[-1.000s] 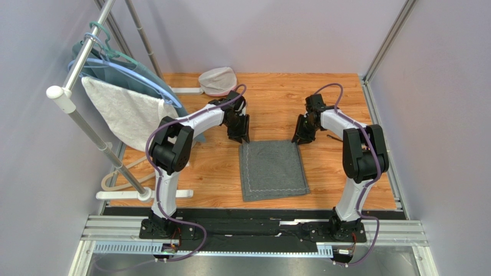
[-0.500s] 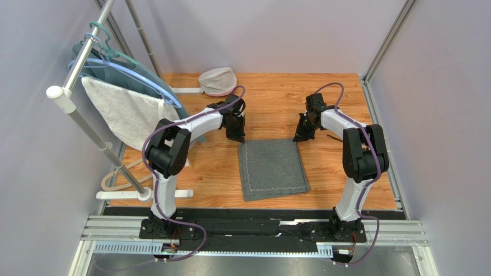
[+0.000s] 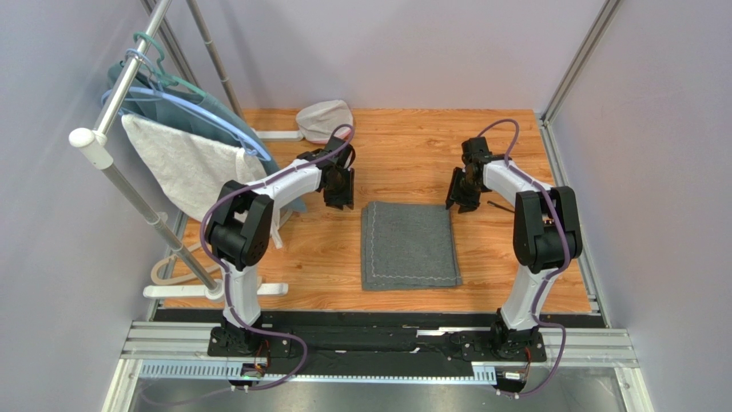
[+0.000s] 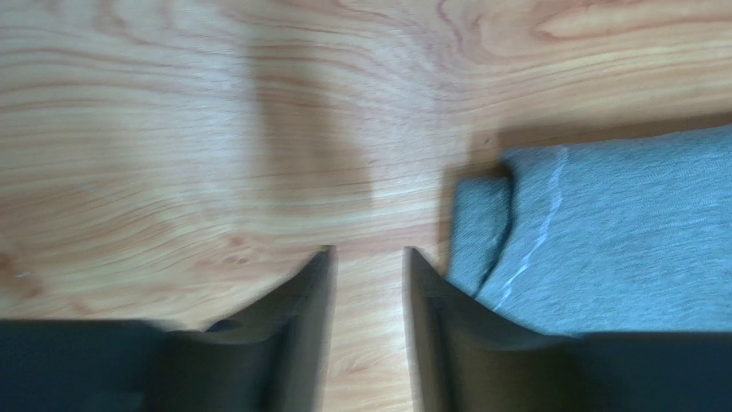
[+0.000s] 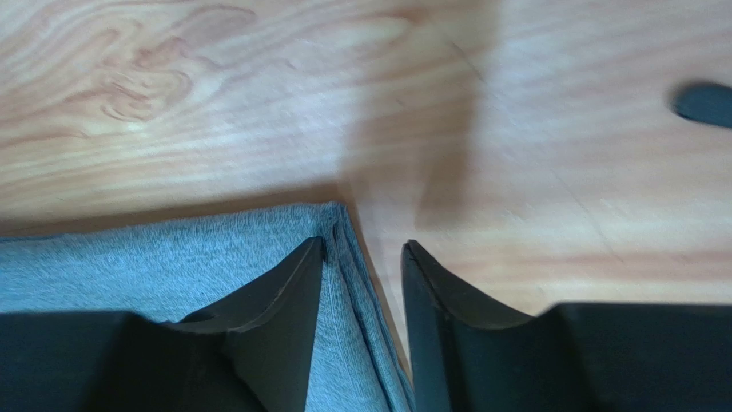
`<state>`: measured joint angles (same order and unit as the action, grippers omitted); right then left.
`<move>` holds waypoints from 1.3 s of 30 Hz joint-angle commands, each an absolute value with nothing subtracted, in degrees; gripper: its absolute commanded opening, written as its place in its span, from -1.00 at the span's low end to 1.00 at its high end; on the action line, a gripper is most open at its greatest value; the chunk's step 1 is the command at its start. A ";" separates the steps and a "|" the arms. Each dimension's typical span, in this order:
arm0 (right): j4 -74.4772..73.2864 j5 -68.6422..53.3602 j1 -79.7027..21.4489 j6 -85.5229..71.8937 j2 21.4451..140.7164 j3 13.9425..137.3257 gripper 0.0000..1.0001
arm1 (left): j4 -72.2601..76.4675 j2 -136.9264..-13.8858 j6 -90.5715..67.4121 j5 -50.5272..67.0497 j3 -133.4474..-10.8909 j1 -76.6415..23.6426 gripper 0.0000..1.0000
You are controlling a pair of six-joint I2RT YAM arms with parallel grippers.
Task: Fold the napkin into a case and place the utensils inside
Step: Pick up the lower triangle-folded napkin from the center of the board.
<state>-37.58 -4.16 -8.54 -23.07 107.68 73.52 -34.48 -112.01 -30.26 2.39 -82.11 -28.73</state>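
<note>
My left pincer (image 4: 368, 253) is parted, empty, beside a corner of the napkin (image 3: 409, 245). My right pincer (image 5: 362, 247), parted too, straddles another. If I pinch one layer only, the fold skews.

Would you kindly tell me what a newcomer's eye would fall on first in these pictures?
First comes the dark grey napkin, folded and lying flat in the middle of the wooden table. Next come the two tools at its far edge: the left tool is open just beside the far left corner, and the right tool is open at the far right corner. On the left, a white towel hangs from a rack.
</note>
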 commanded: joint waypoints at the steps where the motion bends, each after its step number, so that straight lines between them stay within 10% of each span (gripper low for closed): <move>1: -43.77 5.62 -13.08 -20.75 99.77 75.06 -0.07 | -36.83 -106.62 -29.09 0.26 -82.27 -28.30 0.12; 11: -38.41 1.75 -21.27 -22.84 87.72 60.57 0.18 | -26.81 -109.94 -25.66 18.45 -81.99 -28.92 0.29; 20: -33.22 0.79 -21.27 -21.01 93.33 59.06 -0.30 | -25.31 -118.56 -25.75 21.27 -87.80 -29.62 0.37; 31: -38.41 18.90 -21.88 -19.43 102.04 64.34 -0.54 | -32.52 -115.24 -28.47 6.60 -82.80 -29.18 -0.36; 39: -44.54 23.54 -35.93 -18.37 94.93 69.52 0.12 | -30.14 -107.76 -31.90 10.81 -78.14 -29.18 0.23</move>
